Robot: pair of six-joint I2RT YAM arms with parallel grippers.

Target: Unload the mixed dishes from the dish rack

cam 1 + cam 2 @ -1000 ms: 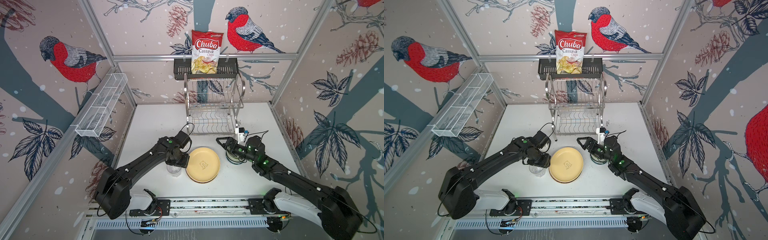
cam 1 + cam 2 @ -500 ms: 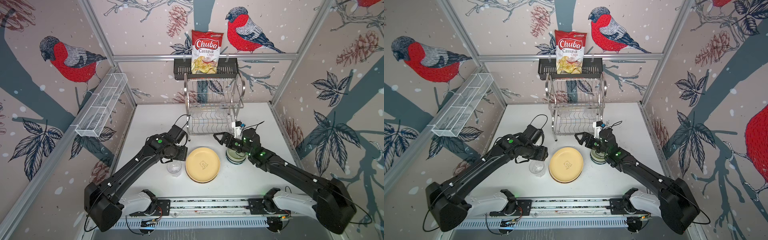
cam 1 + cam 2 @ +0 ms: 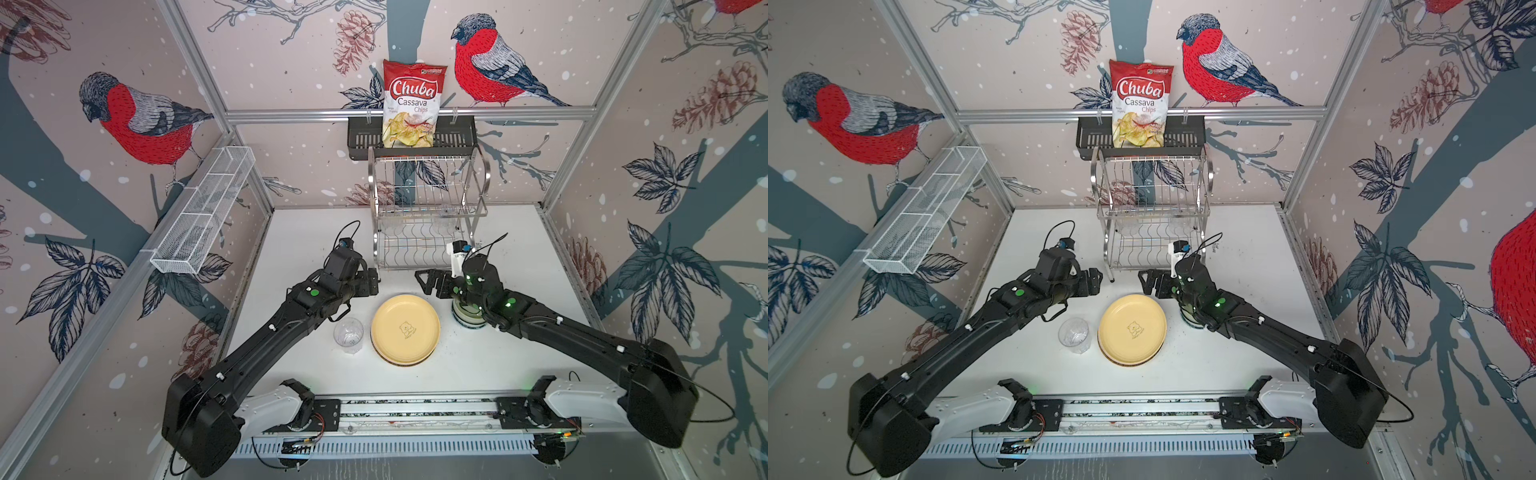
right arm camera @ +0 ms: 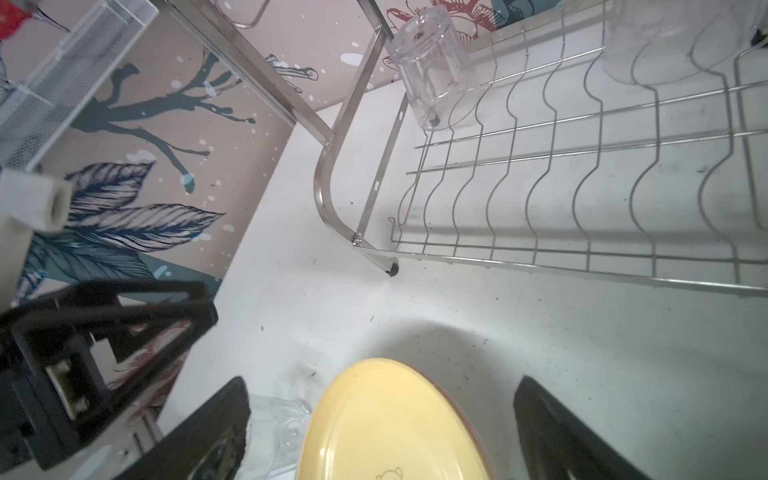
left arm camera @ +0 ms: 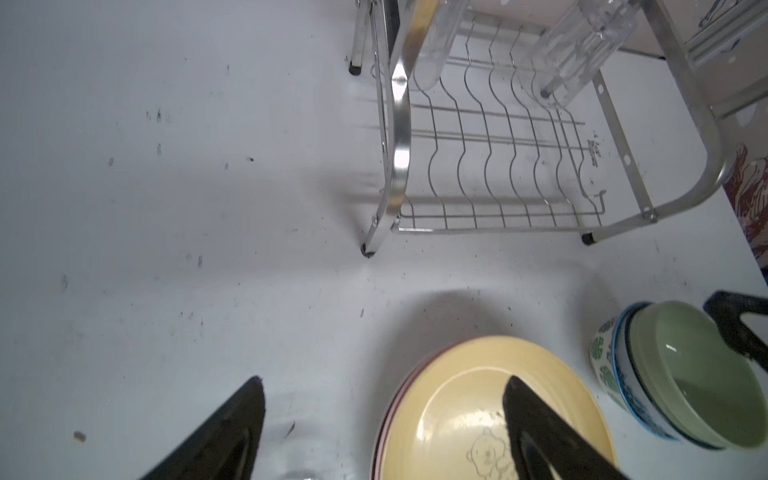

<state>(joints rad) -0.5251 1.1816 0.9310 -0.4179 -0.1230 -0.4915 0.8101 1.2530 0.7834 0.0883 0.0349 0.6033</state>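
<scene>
The steel dish rack (image 3: pixel 428 216) (image 3: pixel 1152 212) stands at the back of the white table. Two clear glasses (image 4: pixel 432 70) (image 5: pixel 582 45) hang upside down in it. In front lie a cream-yellow plate (image 3: pixel 405 328) (image 3: pixel 1133 328) on top of a stack, a clear glass (image 3: pixel 349 334) (image 3: pixel 1074 334) to its left, and nested bowls (image 5: pixel 673 374) (image 3: pixel 467 322) to its right, pale green innermost. My left gripper (image 3: pixel 374 282) (image 5: pixel 385 380) hovers open and empty between the plate and the rack's left leg. My right gripper (image 3: pixel 424 282) (image 4: pixel 382 380) faces it, open and empty.
A black slotted shelf (image 3: pixel 411 137) with a red chips bag (image 3: pixel 411 104) hangs on the back wall above the rack. A long white mesh tray (image 3: pixel 203 212) is fixed to the left wall. Patterned walls close three sides; the arms' rail (image 3: pixel 415 409) runs along the front.
My left gripper has let go of the clear glass, spread its jaws wider, risen and moved back toward the rack. My right gripper has drifted slightly left above the bowls.
</scene>
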